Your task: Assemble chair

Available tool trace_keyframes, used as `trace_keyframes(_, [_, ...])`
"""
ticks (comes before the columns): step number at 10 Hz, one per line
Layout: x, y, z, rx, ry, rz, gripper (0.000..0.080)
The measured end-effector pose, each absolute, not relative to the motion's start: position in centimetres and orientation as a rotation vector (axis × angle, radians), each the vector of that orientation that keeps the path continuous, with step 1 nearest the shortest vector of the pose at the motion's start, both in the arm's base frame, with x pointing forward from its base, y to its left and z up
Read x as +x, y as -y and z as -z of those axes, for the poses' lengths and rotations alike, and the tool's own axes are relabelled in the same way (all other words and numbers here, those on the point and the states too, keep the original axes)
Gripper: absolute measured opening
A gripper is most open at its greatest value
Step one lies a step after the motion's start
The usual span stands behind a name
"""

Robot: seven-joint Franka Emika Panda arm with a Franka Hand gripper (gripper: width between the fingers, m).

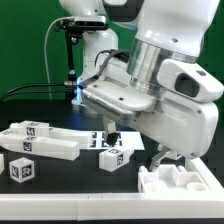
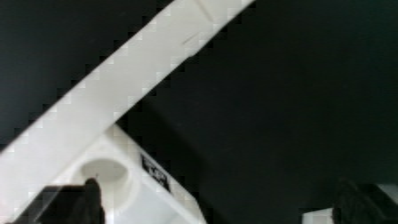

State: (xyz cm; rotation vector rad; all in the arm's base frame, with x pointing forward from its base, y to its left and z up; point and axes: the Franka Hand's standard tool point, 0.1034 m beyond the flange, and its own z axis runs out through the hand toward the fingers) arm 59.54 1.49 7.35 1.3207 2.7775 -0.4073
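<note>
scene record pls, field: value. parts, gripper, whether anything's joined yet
gripper: open, fingertips wide apart, nothing between
long slabs: flat, exterior view's left, tags on top
small cube: in front of the slabs, apart from them
tagged block: table centre, just in front of the gripper, untouched
ribbed white piece: exterior view's right, near edge; role unclear
wrist view: white bar crossing diagonally; piece with round hole beside one finger
joined: none that I can tell

counting at least five loose white parts in the exterior view: two long slabs (image 1: 45, 146), one cube (image 1: 20, 170), a second cube (image 1: 112, 157), one notched block (image 1: 175, 182). one arm (image 1: 150, 75). wrist view only shows two: one bar (image 2: 143, 70), one holed block (image 2: 125, 198).
</note>
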Motion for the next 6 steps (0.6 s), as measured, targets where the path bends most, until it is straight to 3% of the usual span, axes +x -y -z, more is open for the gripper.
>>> trace_keyframes(6, [58.32, -2.19, -6.10, 2.001, -2.306, 0.328, 0.0648])
